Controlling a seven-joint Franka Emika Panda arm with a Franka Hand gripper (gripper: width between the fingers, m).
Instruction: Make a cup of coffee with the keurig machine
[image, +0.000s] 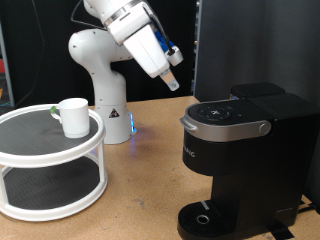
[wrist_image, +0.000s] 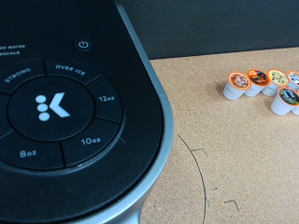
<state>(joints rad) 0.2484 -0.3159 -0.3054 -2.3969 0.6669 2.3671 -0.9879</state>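
A dark backdrop is closing off the room behind a tan wooden surface (image: 150, 150) in the exterior view. The end effector (image: 173, 83) is hanging in the air, tilted down toward the keurig machine (image: 240, 160), which is standing below it and toward the exterior view's right; its lid looks closed, so the control panel is lying exposed to the approach. The fingers are too small and foreshortened to show their gap, so I cannot tell whether they are apart or together, and nothing is showing between them. The cup (image: 72, 116) is sitting well away, on the upper tier of a white two-level stand (image: 50, 165), seemingly parked there within reach.

In the wrist view, the machine's buttons are filling the left of the frame, its edges cut off. A cluster of pods (wrist_image: 264, 86) is resting on the surface beyond it. No fingers are showing.
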